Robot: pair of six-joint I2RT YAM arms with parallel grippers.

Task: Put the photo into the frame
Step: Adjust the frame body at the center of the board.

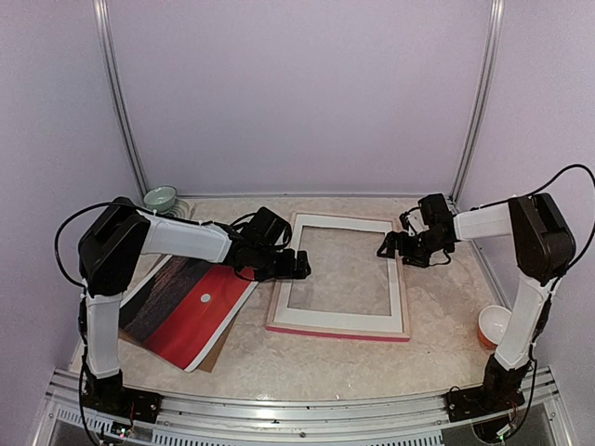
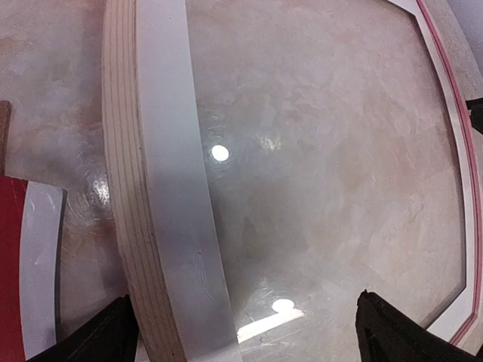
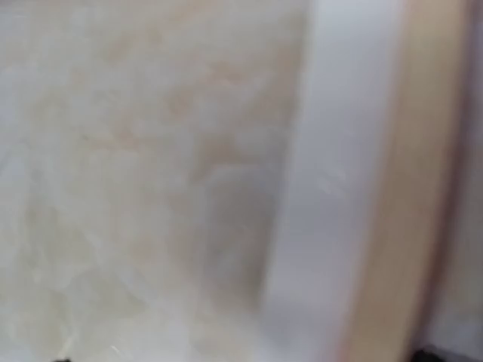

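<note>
The frame [image 1: 339, 326] lies flat mid-table, pale wood side up, with a pink edge along its near side. Left of it lies the photo [image 1: 191, 311], red sky with a small white sun, face up and tilted. My left gripper [image 1: 299, 265] is open at the frame's left rail [image 2: 132, 188], fingers [image 2: 106, 339] on either side of it without touching; the photo's white-edged corner [image 2: 15, 256] shows at the left. My right gripper [image 1: 386, 249] stands open over the frame's right rail [image 3: 404, 188], which is blurred in the right wrist view.
A brown board [image 1: 218, 351] pokes out from under the photo. A green bowl [image 1: 160, 197] sits at the back left corner. An orange-and-white bowl [image 1: 493, 325] stands near the right arm. Walls close in both sides and the back.
</note>
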